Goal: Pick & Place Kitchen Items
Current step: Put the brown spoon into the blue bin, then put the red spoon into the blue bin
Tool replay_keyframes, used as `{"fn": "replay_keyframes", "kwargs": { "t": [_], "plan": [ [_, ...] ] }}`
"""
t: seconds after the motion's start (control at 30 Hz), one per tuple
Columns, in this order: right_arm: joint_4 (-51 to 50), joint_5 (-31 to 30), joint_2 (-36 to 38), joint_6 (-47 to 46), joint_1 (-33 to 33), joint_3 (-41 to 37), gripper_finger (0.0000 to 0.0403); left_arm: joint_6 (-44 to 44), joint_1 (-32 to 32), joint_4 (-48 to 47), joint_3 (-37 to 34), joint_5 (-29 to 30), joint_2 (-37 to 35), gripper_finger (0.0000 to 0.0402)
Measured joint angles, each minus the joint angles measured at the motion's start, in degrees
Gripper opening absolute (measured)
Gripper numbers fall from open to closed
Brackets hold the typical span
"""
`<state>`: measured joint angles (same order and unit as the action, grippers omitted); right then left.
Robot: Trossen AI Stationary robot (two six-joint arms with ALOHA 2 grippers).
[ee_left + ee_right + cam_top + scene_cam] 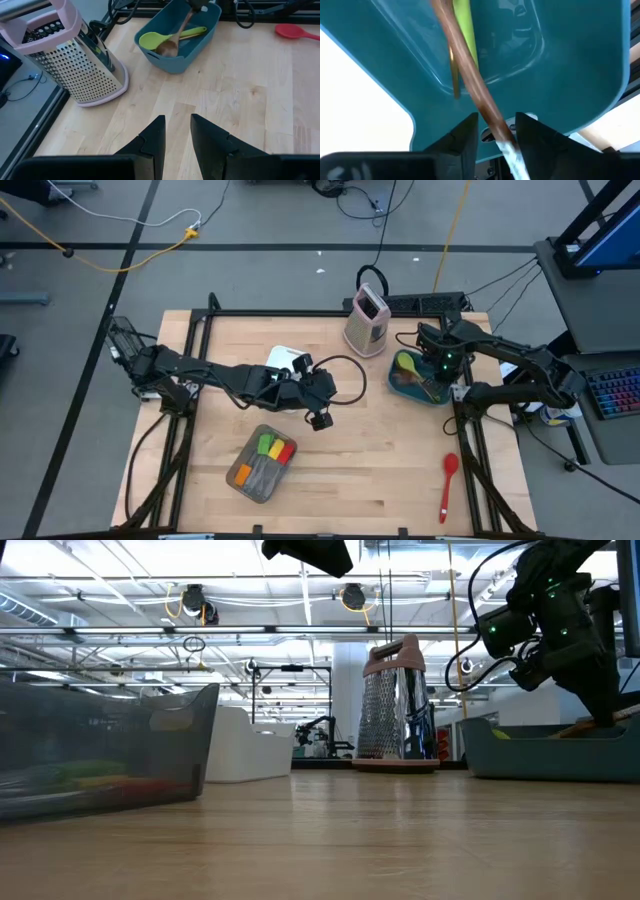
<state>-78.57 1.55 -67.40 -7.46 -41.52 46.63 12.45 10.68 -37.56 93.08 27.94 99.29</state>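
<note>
Wooden worktop [350,470] carried every item. Near the front edge lay a grey pan [262,464] holding green, orange and red silicone spatulas [272,448], their handles lying along its floor. A red spoon [448,483] lay alone on the bare boards toward the front right corner, well apart from the pan.

At mid-depth the left gripper [176,137] hovered above the worktop near its centre, jaws narrowly parted and holding nothing. A white tray [287,358] sat just behind that arm.

Farther back stood a pink-and-steel box grater [367,320], upright. Beside it, toward the right edge, sat a teal bin [400,389] containing a green spatula [150,40] and a brown wooden spoon [172,42]; the spoon's bowl rested on the bin floor and its handle rose past the rim. A thin gold utensil [454,75] lay beside them in the bin, its type not discernible.

The right gripper [495,131] was positioned over the bin, jaws slightly parted on either side of the wooden spoon's handle; whether they pressed on it could not be told.
</note>
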Motion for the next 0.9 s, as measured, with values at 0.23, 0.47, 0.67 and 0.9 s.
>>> {"fn": "replay_keyframes", "kwargs": {
  "t": [0.23,0.47,0.67,0.9],
  "plan": [
    [-0.2,0.1,0.0,0.0,0.0,0.0,0.0157,0.0,0.0,0.0,0.0,0.0,0.0,0.0097],
    [-2.3,2.1,0.0,0.1,0.0,0.0,0.0164,0.0,0.0,0.0,0.0,0.0,0.0,0.0097],
    [-10.0,1.6,0.4,-1.1,0.0,2.3,0.0164,0.0,0.0,0.0,0.0,0.0,0.0,0.0097],
    [-11.5,-4.0,3.3,-4.9,0.5,7.5,0.0164,-0.1,0.0,0.0,0.0,0.0,0.0,0.0097]
  ]
}}
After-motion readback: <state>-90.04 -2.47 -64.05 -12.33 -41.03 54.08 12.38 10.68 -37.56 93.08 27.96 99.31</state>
